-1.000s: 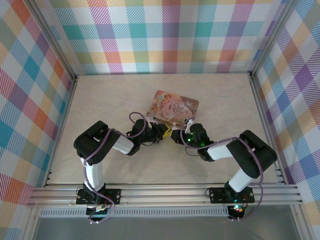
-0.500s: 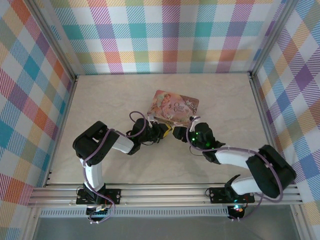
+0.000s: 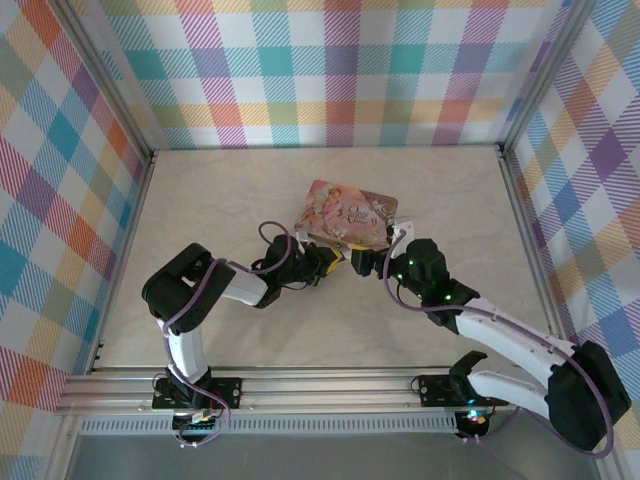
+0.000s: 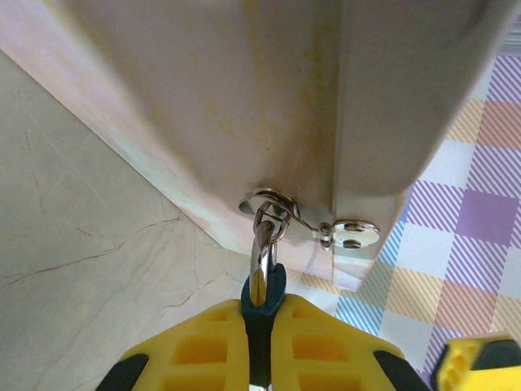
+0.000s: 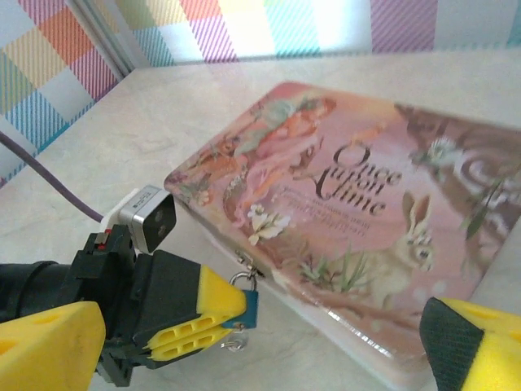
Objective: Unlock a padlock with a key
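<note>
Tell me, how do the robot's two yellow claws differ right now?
The left gripper is shut on the blue padlock, while the right gripper is open and holds nothing. The left gripper is right at the clasp of the pink tin, where the padlock hangs. The right gripper stands a little off, facing it. Both have yellow fingers.

Robot lab cell: plaid walls (image 3: 340, 70), aluminium rails (image 3: 330, 385).
</note>
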### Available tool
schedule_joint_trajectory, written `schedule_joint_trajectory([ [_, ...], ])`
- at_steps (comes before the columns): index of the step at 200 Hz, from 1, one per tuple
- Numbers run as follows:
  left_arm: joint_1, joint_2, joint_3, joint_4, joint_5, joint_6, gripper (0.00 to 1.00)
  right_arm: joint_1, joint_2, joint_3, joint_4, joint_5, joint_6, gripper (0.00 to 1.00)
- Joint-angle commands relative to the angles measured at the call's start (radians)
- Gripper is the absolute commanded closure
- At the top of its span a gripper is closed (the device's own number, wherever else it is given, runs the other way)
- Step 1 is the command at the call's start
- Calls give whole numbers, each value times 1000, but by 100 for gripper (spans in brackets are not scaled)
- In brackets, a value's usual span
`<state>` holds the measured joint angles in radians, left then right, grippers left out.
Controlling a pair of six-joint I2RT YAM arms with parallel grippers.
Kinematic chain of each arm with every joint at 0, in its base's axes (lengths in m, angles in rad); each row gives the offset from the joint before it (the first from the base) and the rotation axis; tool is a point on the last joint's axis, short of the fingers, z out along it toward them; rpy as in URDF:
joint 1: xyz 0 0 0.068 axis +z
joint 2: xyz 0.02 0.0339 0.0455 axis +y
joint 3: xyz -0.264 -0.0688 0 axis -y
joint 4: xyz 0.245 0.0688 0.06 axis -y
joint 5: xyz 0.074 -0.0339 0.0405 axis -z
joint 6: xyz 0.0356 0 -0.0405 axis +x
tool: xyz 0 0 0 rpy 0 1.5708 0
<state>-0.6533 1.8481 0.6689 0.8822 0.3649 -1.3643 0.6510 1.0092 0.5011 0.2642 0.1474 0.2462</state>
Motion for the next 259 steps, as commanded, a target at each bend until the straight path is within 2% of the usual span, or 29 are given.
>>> schedule_joint_trajectory([
  [1,-12,-39,18,-39,0,13,100,0,-48,40,-20,14,-241,0],
  [29,-13,-52,29,-92,5,15,100,1,-85,56,-30,-27,-465,0],
  [71,-13,-60,35,-150,14,6,100,1,-51,151,-190,25,-766,0],
  [130,-15,-71,51,-183,22,0,100,14,13,129,-206,49,-1033,0],
  [199,-17,-79,55,-197,14,-12,100,68,8,-6,-93,-69,-1175,0],
  [259,-22,-79,59,-201,12,-31,100,143,179,-32,89,-34,-1141,0],
])
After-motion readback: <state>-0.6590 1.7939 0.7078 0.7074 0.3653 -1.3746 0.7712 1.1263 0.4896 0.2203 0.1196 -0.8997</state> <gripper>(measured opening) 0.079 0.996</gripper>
